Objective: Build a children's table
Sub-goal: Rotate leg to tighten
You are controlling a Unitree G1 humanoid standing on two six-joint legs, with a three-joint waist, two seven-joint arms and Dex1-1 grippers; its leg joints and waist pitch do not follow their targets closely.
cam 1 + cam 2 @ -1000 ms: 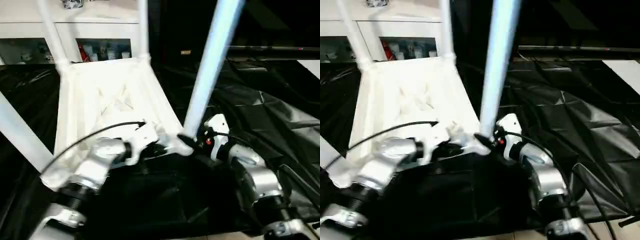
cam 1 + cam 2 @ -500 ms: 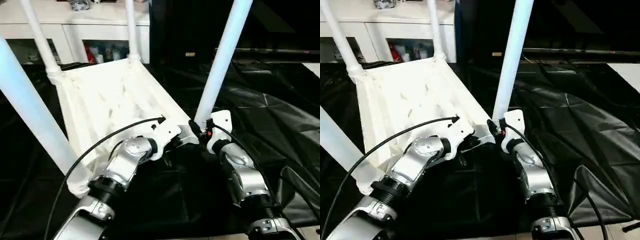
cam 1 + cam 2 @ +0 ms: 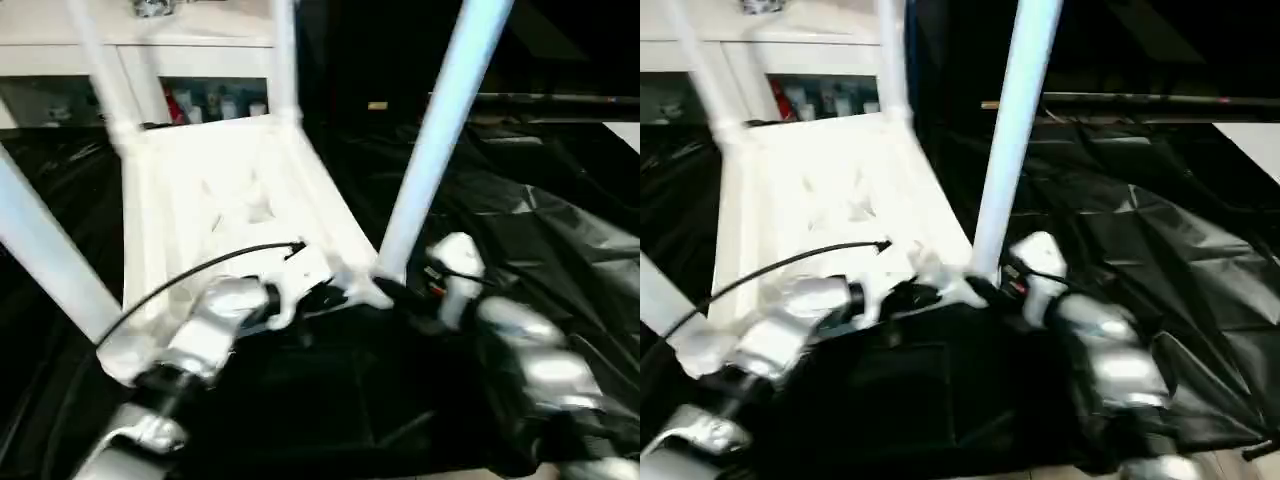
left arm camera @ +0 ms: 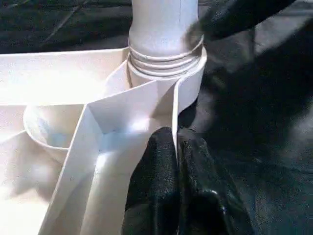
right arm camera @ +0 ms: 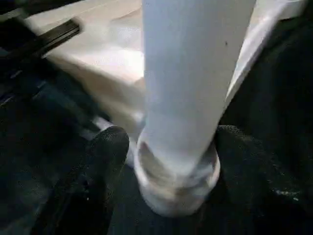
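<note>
The table point(image 3: 230, 205) lies upside down on the black-draped tabletop point(image 3: 560, 230), ribbed underside up, its four legs standing up from the corner sockets, long axes near vertical and leaning a little. Behind it a white cabinet point(image 3: 190, 60) holds small items behind glass. The left tool point(image 4: 177, 186) is pinched tight on a thin rib of the underside by the near right socket. The right tool point(image 5: 161, 161) has its fingers point(image 5: 105, 156) spread either side of that leg's point(image 3: 440, 130) base, at the socket; whether they press it I cannot tell.
</note>
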